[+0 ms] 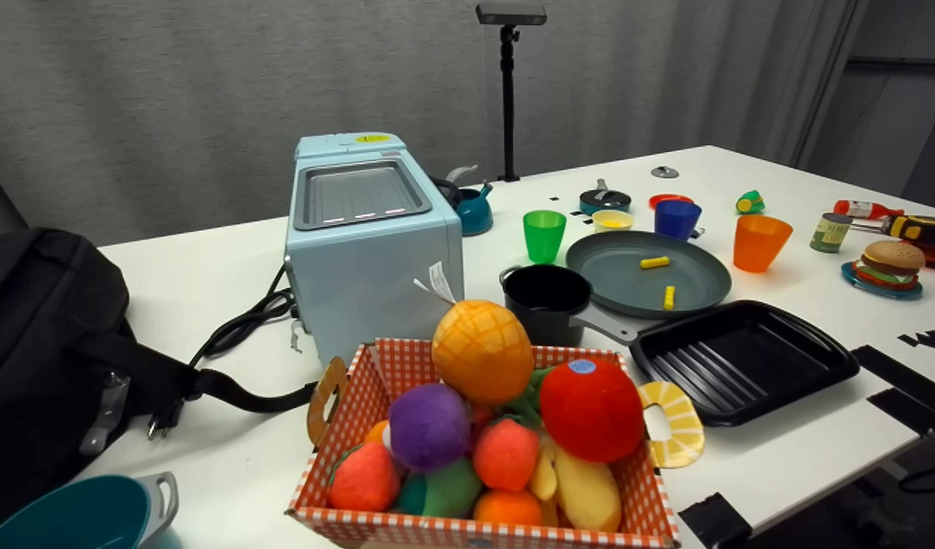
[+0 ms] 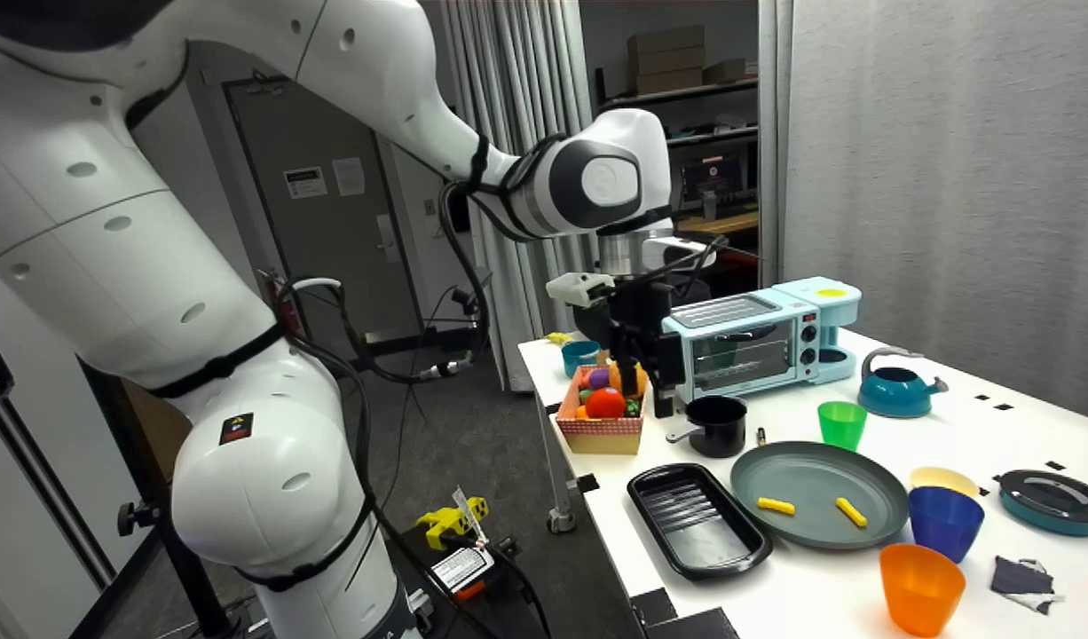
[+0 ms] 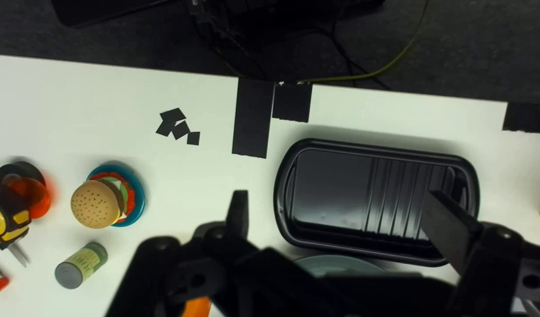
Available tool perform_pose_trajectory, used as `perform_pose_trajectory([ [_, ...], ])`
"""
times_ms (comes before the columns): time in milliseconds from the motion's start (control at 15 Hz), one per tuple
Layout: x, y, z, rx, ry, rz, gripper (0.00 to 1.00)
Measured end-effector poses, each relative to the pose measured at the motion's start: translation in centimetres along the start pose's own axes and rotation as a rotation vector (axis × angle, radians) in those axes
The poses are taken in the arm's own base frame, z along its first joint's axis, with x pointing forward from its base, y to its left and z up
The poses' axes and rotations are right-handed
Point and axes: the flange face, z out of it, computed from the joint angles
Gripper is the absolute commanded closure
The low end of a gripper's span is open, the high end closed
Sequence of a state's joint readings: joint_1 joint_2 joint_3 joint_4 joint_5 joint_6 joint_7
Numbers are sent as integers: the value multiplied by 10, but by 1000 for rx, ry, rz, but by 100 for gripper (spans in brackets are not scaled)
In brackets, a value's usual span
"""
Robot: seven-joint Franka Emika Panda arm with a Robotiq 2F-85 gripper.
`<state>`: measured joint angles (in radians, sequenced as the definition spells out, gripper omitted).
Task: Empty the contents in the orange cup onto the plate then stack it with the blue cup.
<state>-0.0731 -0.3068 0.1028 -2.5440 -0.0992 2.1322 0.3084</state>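
Note:
The dark grey plate (image 1: pixel 696 284) (image 2: pixel 746 484) holds two small yellow pieces (image 1: pixel 654 262) (image 2: pixel 851 512) lying apart. The orange cup (image 1: pixel 761 242) (image 2: pixel 921 590) stands on the table beside the plate; a bit of it (image 3: pixel 197 307) shows in the wrist view behind my gripper. I cannot tell whether anything is inside it. The blue cup (image 1: pixel 676 219) (image 2: pixel 945 522) stands separately at the plate's edge. My gripper (image 2: pixel 646 390) (image 3: pixel 337 193) is open and empty, high above the table, away from both cups. It hides most of the plate in the wrist view.
The black ridged tray (image 1: pixel 742 358) (image 2: pixel 699 524) (image 3: pixel 331 189) and the small black pot (image 1: pixel 547 305) (image 2: pixel 720 426) adjoin the plate. A green cup (image 1: pixel 544 236), a yellow bowl (image 2: pixel 945 480), a toaster oven (image 2: pixel 744 346), a fruit basket (image 2: pixel 602 435) and a toy burger (image 3: pixel 96 204) stand around.

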Motion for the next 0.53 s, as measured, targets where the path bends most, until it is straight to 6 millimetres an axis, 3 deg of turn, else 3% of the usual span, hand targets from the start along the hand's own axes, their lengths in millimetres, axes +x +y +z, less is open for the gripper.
perform_pose_trajectory([
  [333, 40, 33, 31, -58, -15, 99, 0],
  [533, 54, 40, 40, -73, -30, 122, 0],
])
